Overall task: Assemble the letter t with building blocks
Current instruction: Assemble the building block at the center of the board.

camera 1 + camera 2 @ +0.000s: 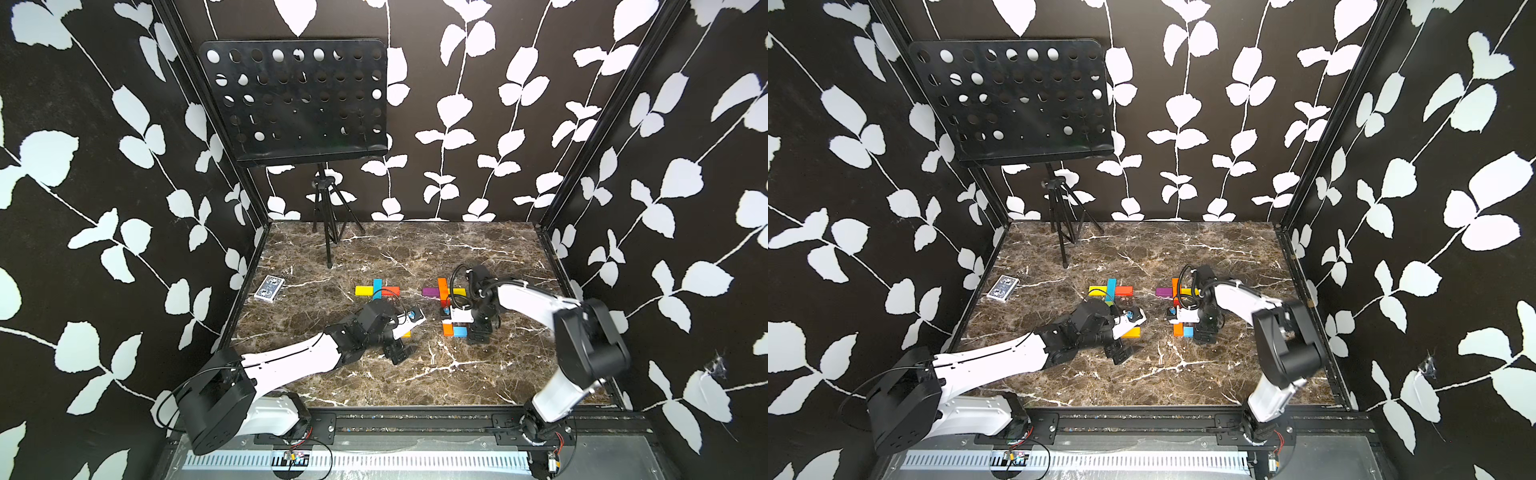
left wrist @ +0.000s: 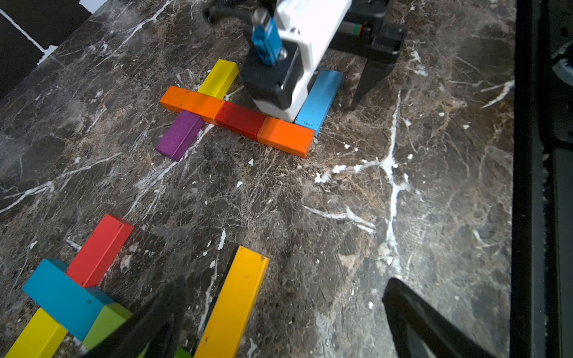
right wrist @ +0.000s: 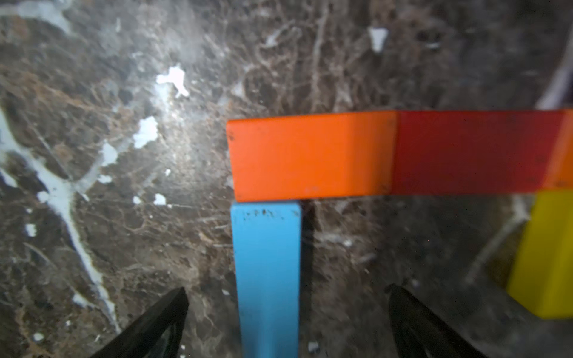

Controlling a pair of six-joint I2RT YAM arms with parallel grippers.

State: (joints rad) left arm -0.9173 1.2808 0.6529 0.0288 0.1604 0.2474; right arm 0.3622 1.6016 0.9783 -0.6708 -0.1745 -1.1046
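**Top views.** You have two block crosses at mid-frame on the marble table (image 1: 457,382). The left gripper (image 1: 400,352) hangs low, below and right of the left-hand cross (image 1: 377,289). The right gripper (image 1: 478,332) stands fingers-down at the lower end of the right-hand cross (image 1: 443,291). A card box (image 1: 269,289) lies near the table's left edge.

**Left wrist view.** At upper centre an orange block (image 2: 285,136), a red block (image 2: 240,119) and a second orange block (image 2: 192,102) lie end to end. A yellow block (image 2: 218,79) and a purple block (image 2: 179,139) form the crossbar. Your left gripper's jaws are spread wide at the bottom edge and grip nothing. An amber bar (image 2: 232,303) lies flat at lower centre.

**Right wrist view.** Your right gripper's jaws stand wide apart at the bottom edge, either side of a cyan block (image 3: 266,263). There is a clear gap on both sides, so nothing is held. The cyan block's end touches the orange block's side at centre frame.
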